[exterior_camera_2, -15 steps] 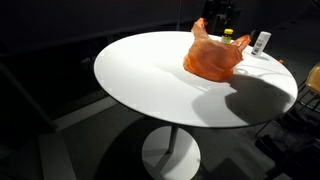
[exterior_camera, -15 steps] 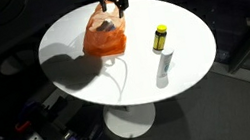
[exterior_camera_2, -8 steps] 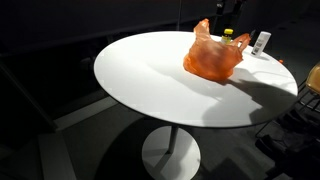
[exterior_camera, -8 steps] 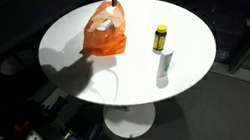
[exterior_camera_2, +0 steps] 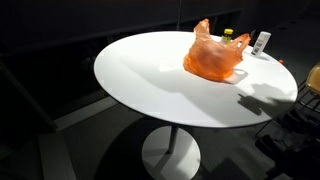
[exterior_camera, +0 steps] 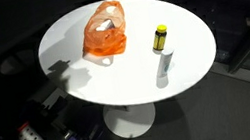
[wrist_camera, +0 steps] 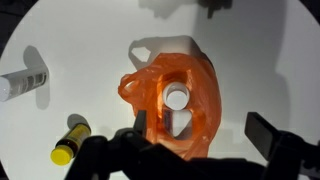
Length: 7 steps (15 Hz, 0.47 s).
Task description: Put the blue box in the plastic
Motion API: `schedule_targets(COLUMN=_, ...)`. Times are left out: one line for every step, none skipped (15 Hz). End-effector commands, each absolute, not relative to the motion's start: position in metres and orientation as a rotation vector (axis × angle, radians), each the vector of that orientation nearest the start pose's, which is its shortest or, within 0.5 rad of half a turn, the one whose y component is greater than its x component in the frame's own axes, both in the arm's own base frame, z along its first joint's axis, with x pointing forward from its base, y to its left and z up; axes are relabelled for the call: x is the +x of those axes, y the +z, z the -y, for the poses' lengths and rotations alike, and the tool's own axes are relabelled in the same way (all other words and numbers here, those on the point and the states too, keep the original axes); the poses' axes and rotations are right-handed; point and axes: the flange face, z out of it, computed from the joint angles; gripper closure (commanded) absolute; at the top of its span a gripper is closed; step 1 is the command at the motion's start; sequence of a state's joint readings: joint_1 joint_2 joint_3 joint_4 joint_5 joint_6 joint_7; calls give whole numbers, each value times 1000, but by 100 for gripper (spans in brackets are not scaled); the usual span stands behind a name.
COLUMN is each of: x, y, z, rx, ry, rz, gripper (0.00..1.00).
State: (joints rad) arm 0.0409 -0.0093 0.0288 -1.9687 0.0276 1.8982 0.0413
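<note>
The orange plastic bag [exterior_camera: 104, 33] lies on the round white table [exterior_camera: 71, 48], and shows in both exterior views [exterior_camera_2: 212, 58]. In the wrist view the bag [wrist_camera: 200, 85] is straight below me with its mouth open. Inside it lie a white round thing and a box-like thing; a bluish patch shows on its side, but I cannot tell its colour for sure. My gripper [wrist_camera: 198, 140] is open and empty, well above the bag, with its fingers at the bottom of the wrist view. It is out of both exterior views.
A bottle with a yellow cap [exterior_camera: 161, 38] [exterior_camera_2: 228, 33] [wrist_camera: 70, 140] and a white tube-like object [exterior_camera: 167, 63] [exterior_camera_2: 262, 42] [wrist_camera: 25, 80] lie beside the bag. The table [exterior_camera_2: 150, 80] stands on one pedestal; dark floor surrounds it.
My gripper was just above the bag a second ago and has risen out of both exterior views. The bag has stayed in place.
</note>
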Motion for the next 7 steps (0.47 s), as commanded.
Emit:
schedule_targets(x=521, y=492, z=-47, rx=-3175, ry=110, rz=-20, gripper=0)
schedule_targets(x=518, y=495, z=-49, rx=-3181, ry=109, rz=-28, gripper=0)
schedule_targets(x=515, y=495, z=-51, rx=-3180, ry=100, rz=-21, gripper=0)
schedule_targets(x=527, y=492, z=-48, rx=-3158, ry=102, rz=4, gripper=0)
schedule_targets(x=524, y=493, z=-50, rx=-3159, ry=101, rz=5, gripper=0)
schedule_targets(x=523, y=493, z=-50, rx=-3160, ry=103, rz=6, gripper=0)
schedule_targets(x=522, y=492, z=-51, rx=-3160, ry=105, rz=7, gripper=0)
